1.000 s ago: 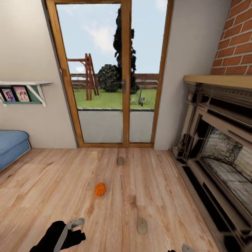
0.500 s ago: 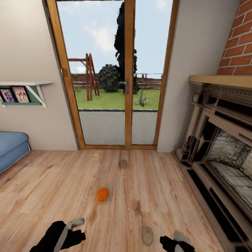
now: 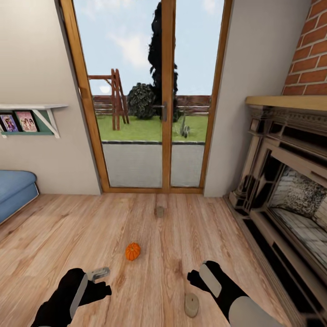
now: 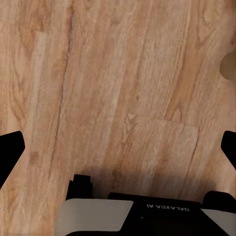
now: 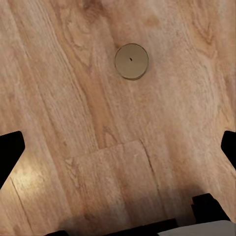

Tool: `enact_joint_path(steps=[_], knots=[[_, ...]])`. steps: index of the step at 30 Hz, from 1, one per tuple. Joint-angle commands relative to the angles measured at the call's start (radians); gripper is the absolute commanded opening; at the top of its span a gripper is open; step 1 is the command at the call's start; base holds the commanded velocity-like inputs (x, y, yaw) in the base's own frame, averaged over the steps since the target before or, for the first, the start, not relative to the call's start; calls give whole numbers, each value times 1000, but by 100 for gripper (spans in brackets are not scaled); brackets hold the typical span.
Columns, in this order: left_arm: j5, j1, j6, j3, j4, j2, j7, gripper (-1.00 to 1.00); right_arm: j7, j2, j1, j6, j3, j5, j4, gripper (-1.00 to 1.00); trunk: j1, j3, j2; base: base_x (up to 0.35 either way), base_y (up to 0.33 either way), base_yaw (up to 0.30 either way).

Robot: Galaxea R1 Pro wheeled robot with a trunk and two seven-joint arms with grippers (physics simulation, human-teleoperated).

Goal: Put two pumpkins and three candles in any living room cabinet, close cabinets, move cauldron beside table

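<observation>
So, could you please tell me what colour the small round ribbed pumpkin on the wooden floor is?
The small round ribbed pumpkin is bright orange, seen best in the head view.

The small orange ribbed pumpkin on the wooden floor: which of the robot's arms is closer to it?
Left, narrowly. The left gripper sits just short of the small orange ribbed pumpkin, to its left; the right gripper is farther away, on its right.

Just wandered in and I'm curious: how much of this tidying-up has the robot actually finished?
Nothing looks done yet. One pumpkin and two candles lie on the wooden floor. In hand: the right end effector hangs open above the nearer candle; the left end effector is open, holding nothing. Left: collecting these, finding the rest, storing them, closing cabinets, and moving the cauldron.
</observation>
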Motion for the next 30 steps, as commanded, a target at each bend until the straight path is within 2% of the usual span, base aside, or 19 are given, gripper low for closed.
enact_joint_path(steps=[1,6,9,11,16,30], knots=[[0,-1,4,0,-5,0,0,100,-1,1,0,0,0,0,0,100,4,-3,-7,0,0,0],[9,-5,19,-1,-23,-4,2,100,-2,15,-1,0,3,1,0,100,23,-19,-42,0,0,0],[12,-5,19,-2,-25,-5,3,100,-2,23,-1,0,26,2,1,100,35,-28,-63,0,0,0],[13,-5,18,-3,-25,-6,4,100,-2,25,-1,-2,57,2,1,100,42,-35,-77,0,0,0],[13,-5,16,-3,-26,-10,5,100,0,21,0,-8,79,3,-1,100,61,-50,-112,0,0,0],[13,-5,-10,-4,-26,-13,12,100,7,-4,0,-25,82,2,-1,100,115,-94,-210,0,0,0]])
